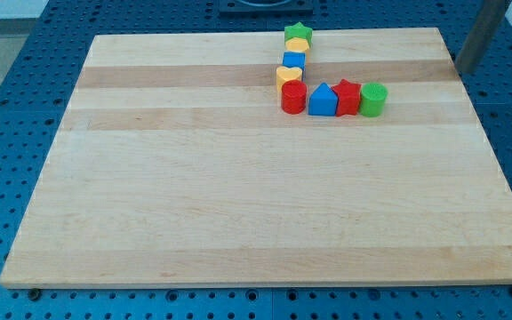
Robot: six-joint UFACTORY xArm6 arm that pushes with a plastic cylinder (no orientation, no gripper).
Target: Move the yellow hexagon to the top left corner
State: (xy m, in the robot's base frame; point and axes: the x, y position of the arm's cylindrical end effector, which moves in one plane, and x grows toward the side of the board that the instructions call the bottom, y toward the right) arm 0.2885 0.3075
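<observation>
The yellow hexagon (pixel 298 45) lies near the top middle of the wooden board (pixel 194 196). It is second in a column, pressed between a green star (pixel 298 33) above and a blue cube (pixel 294 60) below. Under those come a yellow heart (pixel 288 76) and a red cylinder (pixel 293 97). A row runs right from the cylinder: a blue triangular block (pixel 323 100), a red star (pixel 348 96) and a green cylinder (pixel 373 99). My tip (pixel 466 70) is at the view's top right, just off the board's right edge, far right of all the blocks and touching none.
The board rests on a blue perforated table (pixel 7 53). A dark fixture (pixel 265 5) sits beyond the board's top edge.
</observation>
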